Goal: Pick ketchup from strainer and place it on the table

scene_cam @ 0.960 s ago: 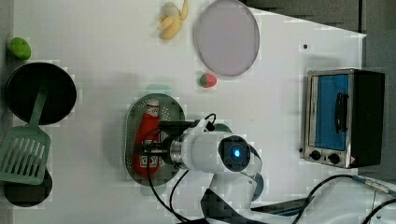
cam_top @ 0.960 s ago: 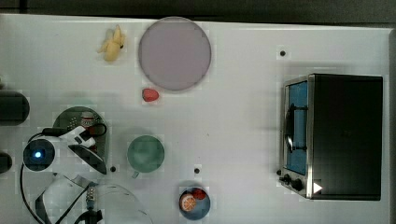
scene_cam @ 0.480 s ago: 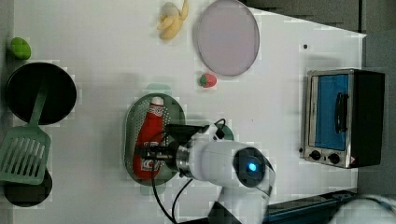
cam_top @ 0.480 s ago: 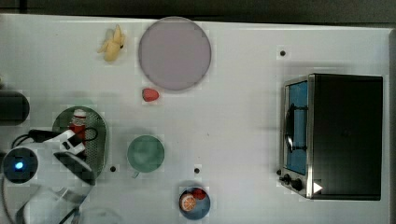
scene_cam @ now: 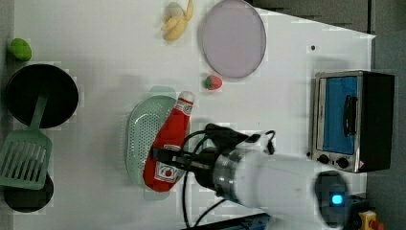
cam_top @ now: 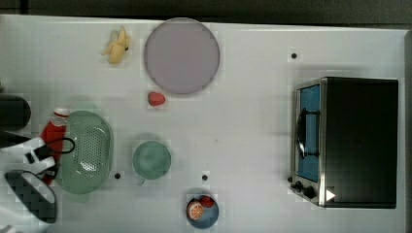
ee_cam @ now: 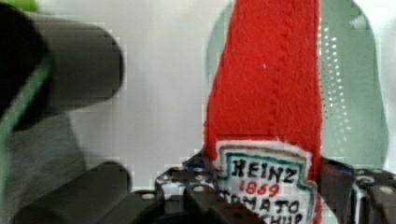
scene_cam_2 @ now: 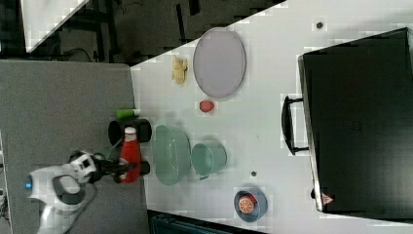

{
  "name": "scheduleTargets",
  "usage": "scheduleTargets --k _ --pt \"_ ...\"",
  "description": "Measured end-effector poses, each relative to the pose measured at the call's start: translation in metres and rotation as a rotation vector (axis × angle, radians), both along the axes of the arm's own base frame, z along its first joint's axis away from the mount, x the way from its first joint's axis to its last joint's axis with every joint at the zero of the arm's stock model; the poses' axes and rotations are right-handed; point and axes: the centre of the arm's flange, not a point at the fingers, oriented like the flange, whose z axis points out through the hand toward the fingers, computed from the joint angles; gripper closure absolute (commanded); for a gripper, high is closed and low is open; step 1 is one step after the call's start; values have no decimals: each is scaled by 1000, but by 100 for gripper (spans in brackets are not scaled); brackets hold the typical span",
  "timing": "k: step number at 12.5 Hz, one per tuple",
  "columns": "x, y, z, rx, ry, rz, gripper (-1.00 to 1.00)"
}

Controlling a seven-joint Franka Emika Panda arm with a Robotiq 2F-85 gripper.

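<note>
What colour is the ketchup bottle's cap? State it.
White, atop the red ketchup bottle; clearest in the left view.

Reaches in from the left view's lower right, white arm lying near level; gripper (scene_cam: 167, 158) clamped on the ketchup (scene_cam: 170, 143) around its lower labelled half; in the right view, gripper (scene_cam_2: 122, 168) out at the right view's left, fingers pinching the bottle's base.

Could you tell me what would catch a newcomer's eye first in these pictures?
The red ketchup stands out first: the end effector grips it around its label, and in the top view it sits past the left rim of the pale green strainer. Next comes the big toaster oven with its blue door at the top view's right, then the round grey plate near the top edge.
</note>
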Motion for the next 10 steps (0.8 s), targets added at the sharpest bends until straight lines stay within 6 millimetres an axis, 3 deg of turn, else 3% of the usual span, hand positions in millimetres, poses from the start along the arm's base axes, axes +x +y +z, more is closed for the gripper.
scheduleTargets --k 2,5,7,10 --pt "13 -8 34 -16 55 24 -21" --pt "49 -52 53 -54 86 40 -21" --pt "87 -97 59 -48 70 -11 -21" --pt "144 -198 68 -39 39 -149 -21"
